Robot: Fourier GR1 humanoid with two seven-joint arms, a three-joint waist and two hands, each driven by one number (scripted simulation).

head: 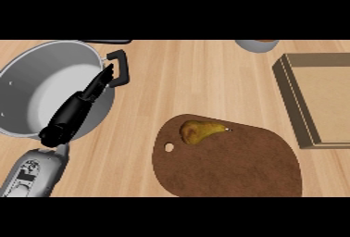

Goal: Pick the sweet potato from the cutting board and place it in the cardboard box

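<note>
Pale wooden desk below me: the sweet potato lies on the cutting board, untouched. My left hand rests open over the pot; right unseen. I'd approach from above, then carry it right to the cardboard box.

A single head view looked steeply down on the bench from close above; the pot and cardboard box were cut off, perhaps partly, by the frame's edges.
</note>
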